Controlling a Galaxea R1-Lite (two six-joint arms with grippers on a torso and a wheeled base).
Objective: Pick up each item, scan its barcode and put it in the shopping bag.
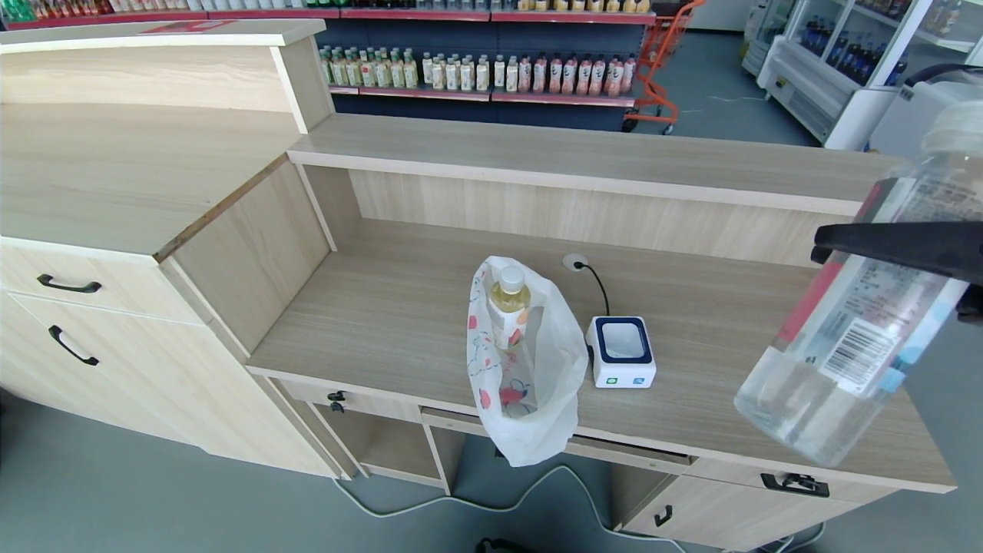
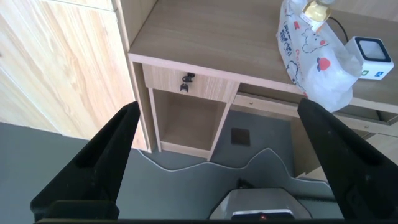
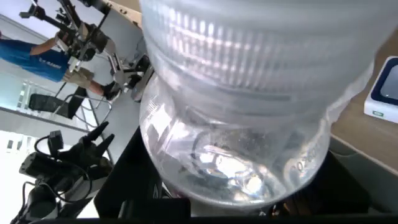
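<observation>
Jaws of the right gripper [image 1: 918, 257] clamp the bottle [image 1: 845, 338], axis 1 to 7 o'clock; the scanner [image 1: 623, 349] lies at its 9 o'clock. Jaws of the left gripper [image 2: 217, 112] gape wide, empty.

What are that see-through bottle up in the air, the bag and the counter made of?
The clear bottle is likely glossy plastic: its contents show through and its ribbed wall catches light. The shopping bag looks like thin whitish plastic film, crinkled and printed. The counter has a matte wood-grain surface, probably laminate over board.

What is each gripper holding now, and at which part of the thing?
The right gripper holds a clear bottle across its body, above the barcode label. The left gripper is open and holds nothing.
</observation>
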